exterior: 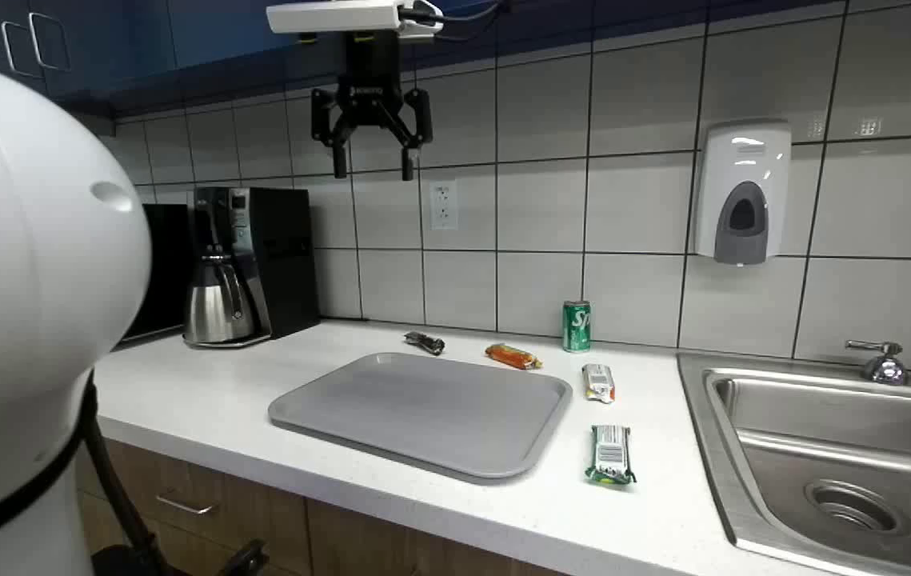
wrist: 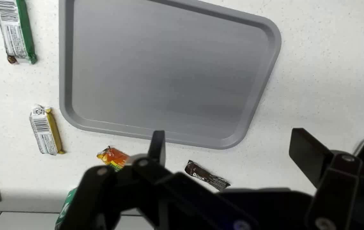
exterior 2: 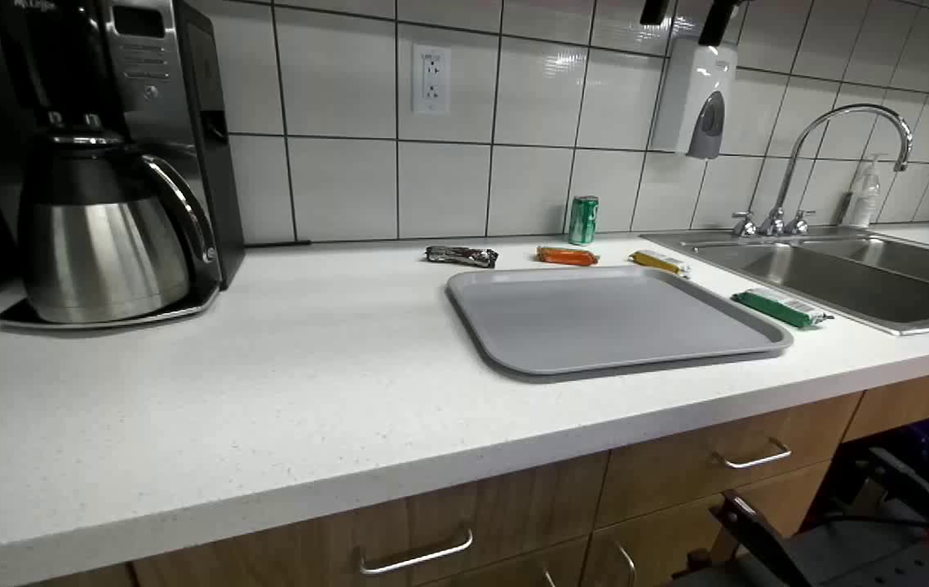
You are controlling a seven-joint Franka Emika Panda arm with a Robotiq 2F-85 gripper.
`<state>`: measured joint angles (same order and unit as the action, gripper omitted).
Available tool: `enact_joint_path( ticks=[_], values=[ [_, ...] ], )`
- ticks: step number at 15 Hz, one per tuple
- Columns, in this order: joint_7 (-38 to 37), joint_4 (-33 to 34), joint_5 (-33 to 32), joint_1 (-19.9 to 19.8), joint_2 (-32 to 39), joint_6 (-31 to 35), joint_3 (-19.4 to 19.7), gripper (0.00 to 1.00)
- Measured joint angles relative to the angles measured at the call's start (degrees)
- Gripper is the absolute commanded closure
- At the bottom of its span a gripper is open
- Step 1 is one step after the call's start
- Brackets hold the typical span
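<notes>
My pincer [exterior: 373, 174] hangs high over the white counter [exterior 2: 268, 391], spread wide. From far off, I look through the wrist view and read the clock from the middle of its gap. The brown packet [wrist: 206, 175] is closest, down on the counter at 7 o'clock. The orange packet [wrist: 114, 156] is at 9 o'clock, and the pincer hides part of it. The yellow packet [wrist: 46, 131] is at 9 o'clock too, but farther out. The green packet [wrist: 15, 32] is at 10 o'clock. The green can [exterior: 577, 328] is at 8 o'clock, partly hidden too. The big gray tray [wrist: 169, 73] lies flat at 11 o'clock. In an exterior view, I see the tray at 6 o'clock from the pincer, and the coffee maker [exterior: 279, 260] at 8 o'clock.
</notes>
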<state>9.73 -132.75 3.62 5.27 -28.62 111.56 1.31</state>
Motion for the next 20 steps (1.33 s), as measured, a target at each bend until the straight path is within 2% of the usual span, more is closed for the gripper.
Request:
enact_joint_path(
  ticks=[11, 20],
  values=[
    [0.00, -0.90, -0.32, 0.01, 0.18, 0.14, -0.45, 0.00],
    [0.05, -8.81, -2.74, 0.71, 1.61, 4.13, -3.29, 0.00]
  ],
)
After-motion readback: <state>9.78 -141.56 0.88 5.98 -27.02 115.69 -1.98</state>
